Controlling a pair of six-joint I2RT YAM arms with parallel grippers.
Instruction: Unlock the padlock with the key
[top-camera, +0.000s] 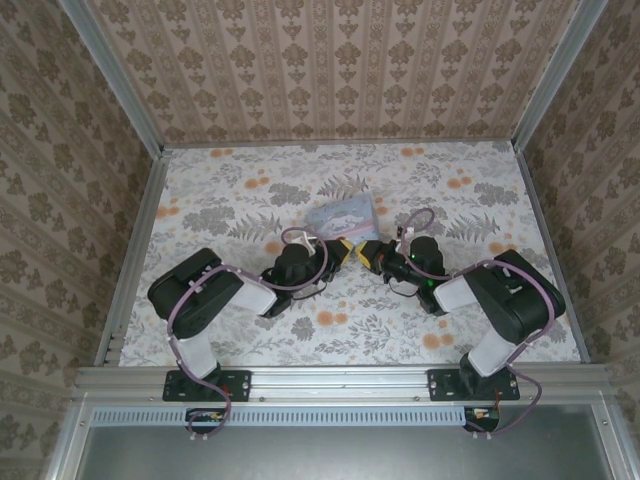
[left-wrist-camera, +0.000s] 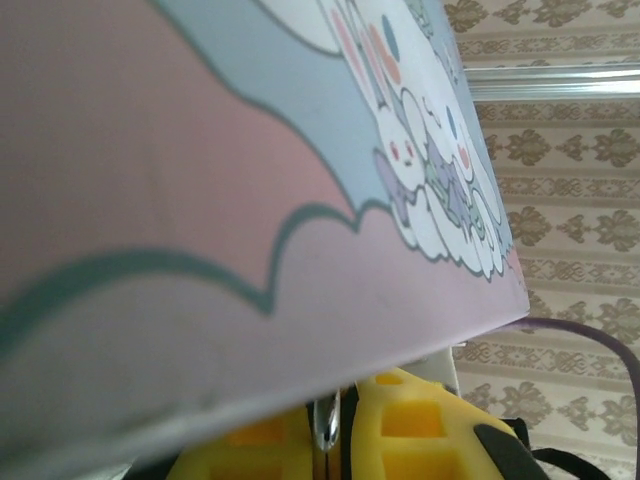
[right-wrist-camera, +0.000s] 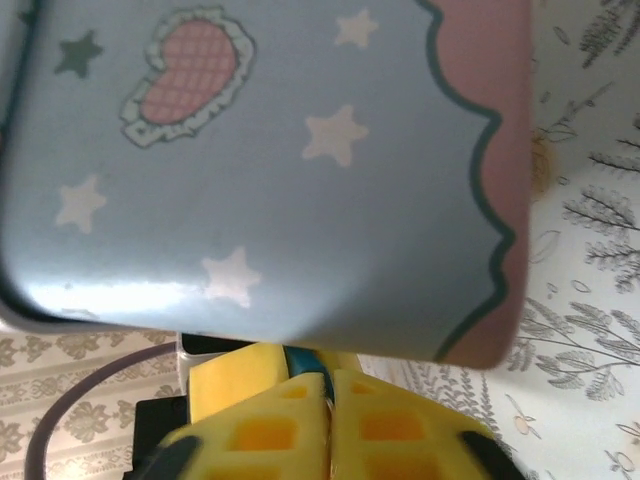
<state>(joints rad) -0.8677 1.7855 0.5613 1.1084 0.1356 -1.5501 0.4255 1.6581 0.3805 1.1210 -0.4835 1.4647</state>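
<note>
Yellow pads meet nose to nose just this side of the tin (top-camera: 343, 213), mid-way up the table (top-camera: 230, 190). The left gripper (top-camera: 346, 251) is clamped on a thin bright metal sliver (left-wrist-camera: 322, 425); key or shackle, cannot tell. On the right gripper (top-camera: 368, 256) the pads are pressed together with a hairline seam, nothing clearly held. The padlock (right-wrist-camera: 300, 360) is likely the bluish scrap just past the right fingertips, under the tin's edge, mostly hidden. Step, as I read it: key at or in the lock. Next calls for a steadied body and a clean twist. Keyhole unseen; the tin crowds both wrist views.
</note>
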